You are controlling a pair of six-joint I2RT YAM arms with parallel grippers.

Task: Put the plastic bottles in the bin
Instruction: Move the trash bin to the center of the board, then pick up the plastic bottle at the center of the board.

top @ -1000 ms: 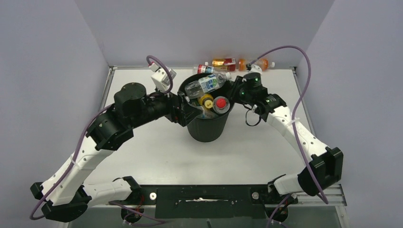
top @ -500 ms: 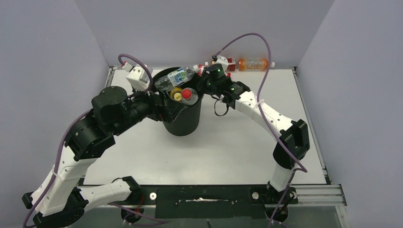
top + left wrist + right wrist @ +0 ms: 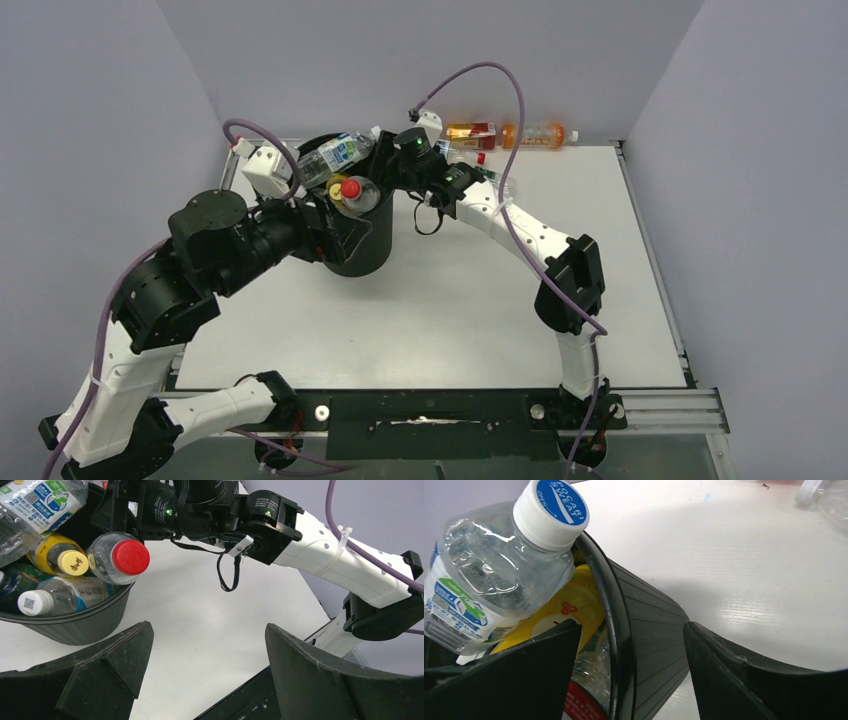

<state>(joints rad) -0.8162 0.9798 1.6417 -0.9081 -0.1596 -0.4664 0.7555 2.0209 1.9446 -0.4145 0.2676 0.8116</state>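
The black bin (image 3: 360, 245) stands left of the table's middle, heaped with plastic bottles. A clear blue-labelled bottle (image 3: 335, 152) lies across its top, over a red-capped one (image 3: 350, 188). My right gripper (image 3: 385, 166) is open and straddles the bin's right rim (image 3: 616, 630), one finger inside by a yellow bottle (image 3: 574, 605), the other outside. My left gripper (image 3: 322, 215) is open at the bin's left side. In the left wrist view only bare table shows between its fingers (image 3: 100, 675), with the bin wall (image 3: 75, 627) off to the left.
More bottles lie along the back wall: an orange one (image 3: 535, 133), a red-labelled one (image 3: 472, 130) and a clear one (image 3: 465, 152) beside my right arm. Purple cables loop above both wrists. Grey walls close in the table on three sides.
The bin and both arms have moved left across the table. My right gripper, shut on the bin's rim before, has opened. The left gripper stayed open.
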